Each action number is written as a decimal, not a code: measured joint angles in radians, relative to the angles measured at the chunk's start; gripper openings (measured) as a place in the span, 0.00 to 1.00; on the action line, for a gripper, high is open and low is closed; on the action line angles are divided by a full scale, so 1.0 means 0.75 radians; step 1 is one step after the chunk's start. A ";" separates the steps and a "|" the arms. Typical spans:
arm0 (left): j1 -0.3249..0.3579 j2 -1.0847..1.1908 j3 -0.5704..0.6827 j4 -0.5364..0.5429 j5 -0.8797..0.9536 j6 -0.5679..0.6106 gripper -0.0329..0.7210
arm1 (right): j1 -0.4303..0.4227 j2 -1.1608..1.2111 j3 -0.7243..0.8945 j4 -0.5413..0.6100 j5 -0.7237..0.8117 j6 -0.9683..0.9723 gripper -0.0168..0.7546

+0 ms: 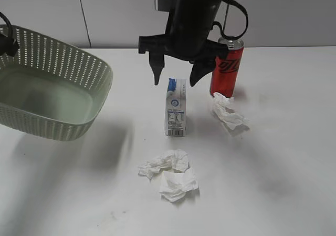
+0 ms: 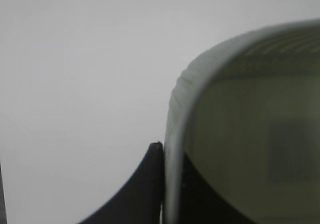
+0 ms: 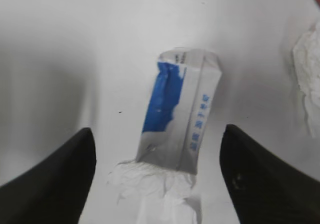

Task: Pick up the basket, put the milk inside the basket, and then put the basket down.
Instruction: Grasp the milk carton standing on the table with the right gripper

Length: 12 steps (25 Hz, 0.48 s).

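The pale green perforated basket (image 1: 58, 83) hangs tilted above the table at the left, empty. My left gripper (image 2: 165, 156) is shut on the basket's rim (image 2: 172, 134); the gripper itself is barely seen at the exterior view's left edge. The milk (image 1: 176, 107), a small white carton with a blue top, stands upright mid-table. My right gripper (image 1: 176, 81) is open and hovers just above the milk, a finger on each side. In the right wrist view the milk (image 3: 180, 114) lies between the open fingers (image 3: 157, 134).
A red soda can (image 1: 227, 68) stands right of the milk, close to my right gripper. Crumpled white tissues (image 1: 170, 173) lie by the can (image 1: 228, 112) and in front of the milk. The table is white; a grey wall is behind.
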 joint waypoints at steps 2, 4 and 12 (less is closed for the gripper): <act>0.000 0.000 0.000 0.000 0.001 0.000 0.04 | 0.000 0.051 -0.024 -0.043 0.035 0.023 0.78; 0.000 0.000 0.000 0.000 0.001 0.000 0.04 | -0.001 0.086 -0.029 -0.070 0.039 0.046 0.78; 0.000 0.000 0.000 0.001 0.002 0.000 0.04 | -0.001 0.187 -0.042 -0.083 -0.046 0.098 0.78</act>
